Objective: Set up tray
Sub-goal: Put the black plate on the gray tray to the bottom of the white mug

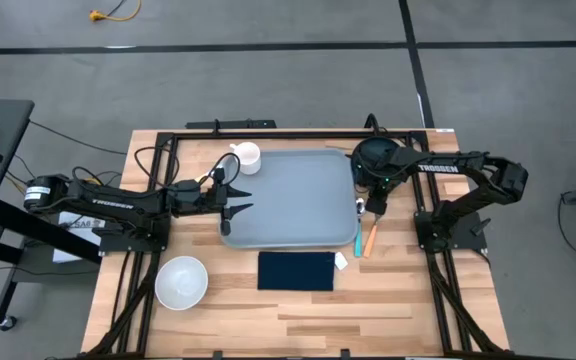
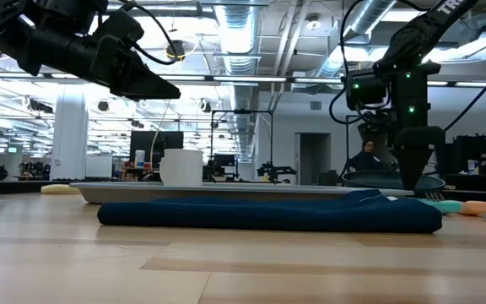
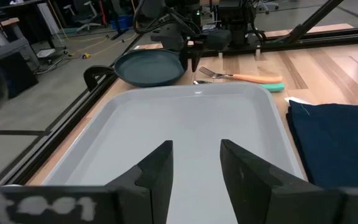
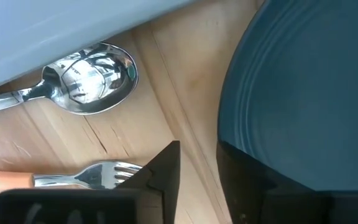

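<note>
You're in a large open robotics lab: exposed ceiling ducts (image 2: 251, 34), long strip lights, a grey floor with tape lines (image 1: 268, 45), and another robot arm (image 2: 277, 171) far behind.

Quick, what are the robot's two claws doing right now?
Left gripper: open, empty, over the tray.
Right gripper: open, empty, at the plate rim.

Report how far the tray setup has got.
Barely begun: only the mug is on the tray. In hand: the right gripper is low at the dark plate's edge, jaws open; the left gripper waits open over the tray. Left: bowl, cloth, spoon, fork.
</note>
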